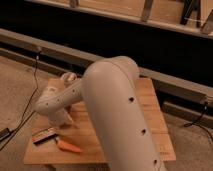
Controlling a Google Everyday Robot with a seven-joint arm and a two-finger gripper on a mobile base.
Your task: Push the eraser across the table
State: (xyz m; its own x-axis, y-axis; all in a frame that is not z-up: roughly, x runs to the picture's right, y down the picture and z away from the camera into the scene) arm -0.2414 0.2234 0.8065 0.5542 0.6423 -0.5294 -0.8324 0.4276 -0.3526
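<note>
The eraser (44,135), a small flat dark block with a lighter top, lies near the front left corner of the wooden table (150,100). My gripper (62,121) hangs at the end of the pale arm, just right of and behind the eraser and low over the tabletop. The large arm link covers the middle of the table.
An orange carrot (69,146) lies just in front and right of the eraser, near the table's front edge. A black cable (30,95) runs over the floor to the left. A long metal rail (170,82) runs behind the table.
</note>
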